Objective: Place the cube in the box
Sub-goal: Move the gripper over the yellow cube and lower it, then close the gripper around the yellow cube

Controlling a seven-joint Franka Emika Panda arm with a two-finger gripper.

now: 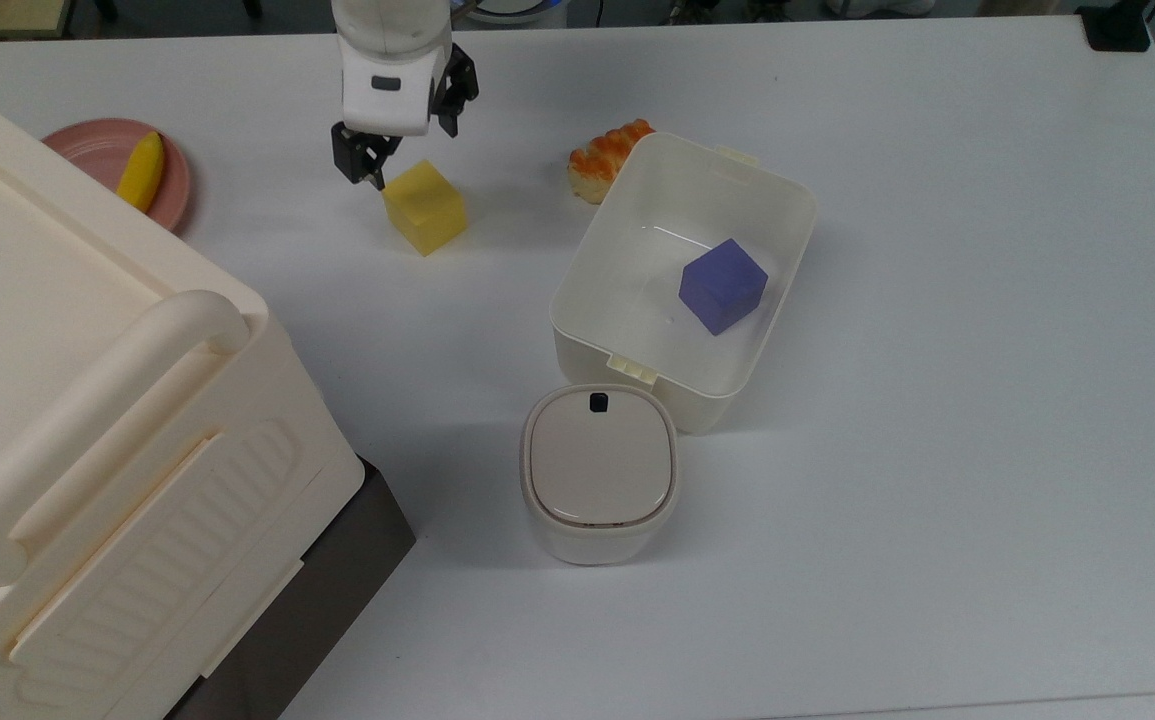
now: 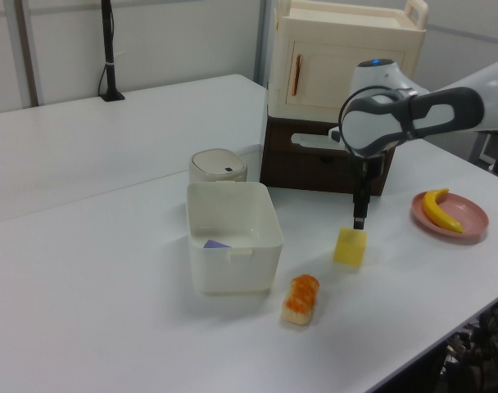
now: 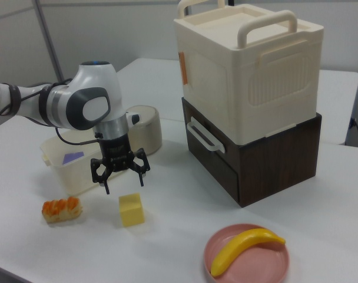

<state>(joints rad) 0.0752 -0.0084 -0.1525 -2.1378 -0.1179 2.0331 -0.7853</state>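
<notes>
I hung my gripper (image 3: pixel 120 178) just above the yellow cube (image 3: pixel 131 209), fingers spread wide and holding nothing. The cube sat on the white table (image 1: pixel 937 500), well apart from the translucent white box (image 1: pixel 597 250), which lay toward the top view's right with a purple cube (image 1: pixel 723 285) already inside. I judged this the approach before the grasp. From the top view I seemed offset toward the cube's upper-left corner, so my next move called for centring over it, lowering until the fingers straddled two opposite faces, then closing.
</notes>
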